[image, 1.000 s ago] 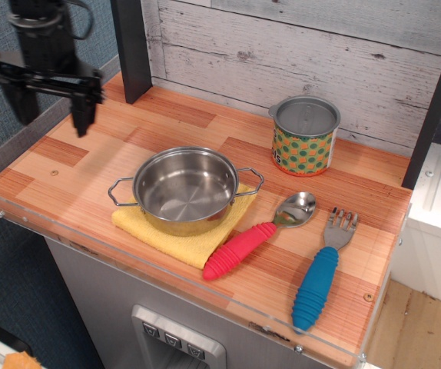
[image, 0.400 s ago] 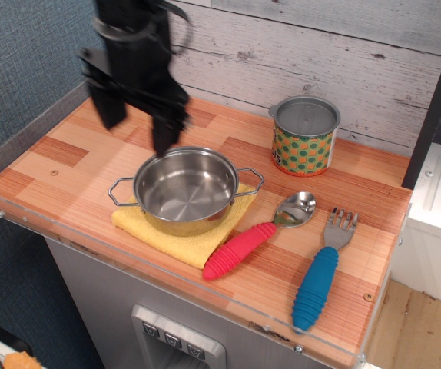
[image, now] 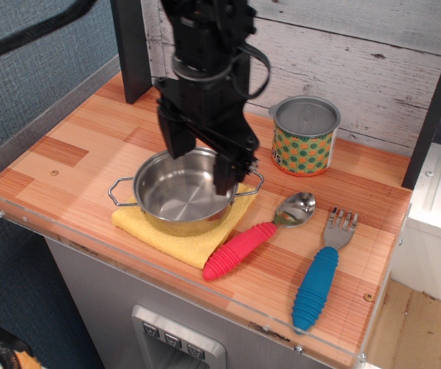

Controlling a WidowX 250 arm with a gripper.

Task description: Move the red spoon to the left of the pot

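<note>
Spoon not yet moved.
Ribbed red-handled metal spoon (image: 255, 238) lies lower right of shiny steel pot (image: 184, 191); black gripper (image: 202, 157), spread empty, above it.

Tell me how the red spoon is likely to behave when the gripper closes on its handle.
The red spoon should stay stiff. Its thick ribbed handle looks rubbery, so the open gripper will probably hold it without slipping. The handle looks rounded, so it may roll slightly if nudged sideways. The shiny metal bowl could make that end dip when lifted.
</note>
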